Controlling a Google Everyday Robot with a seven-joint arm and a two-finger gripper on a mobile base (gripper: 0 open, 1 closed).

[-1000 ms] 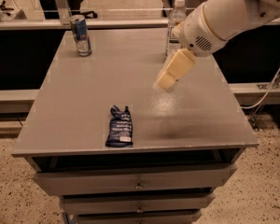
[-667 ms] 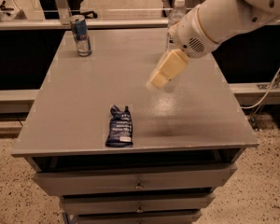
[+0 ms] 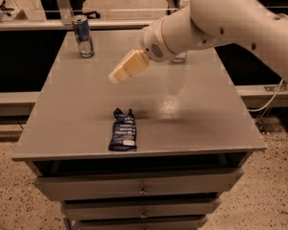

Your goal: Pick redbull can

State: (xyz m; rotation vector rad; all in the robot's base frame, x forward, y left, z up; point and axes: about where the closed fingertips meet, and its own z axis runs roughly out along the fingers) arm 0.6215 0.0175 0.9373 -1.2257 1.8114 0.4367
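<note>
Redbull can [image 3: 83, 36]: is standing upright at the far left corner of the grey cabinet top [image 3: 197, 114], untouched, with nothing close beside it.
Gripper [image 3: 116, 76]: is hanging above the middle of the top, pointing down and to the left, well apart from the can. Whether it is apart or together cannot be told from this view. It is carrying nothing that shows.
Arm [image 3: 221, 18]: is reaching in from the upper right and crossing in front of the water bottle.
Water bottle [image 3: 178, 58]: is standing toward the far right of the top. Only its white cap and its base are showing past the arm.
Snack packet [image 3: 123, 130]: is lying flat near the front edge, left of centre, well apart from the can and off the line between gripper and can.
Step in hand: judged to be the approach, since the gripper is hanging short of the can and no grasp is yet being made.
Next move: is calling for travel toward the far left corner and a descent to the can's mid-height. The jaws are needing to arrive one on each side of the slim body before any squeeze.
Caution: a tall, narrow can is likely to tip if it is nudged from one side.
</note>
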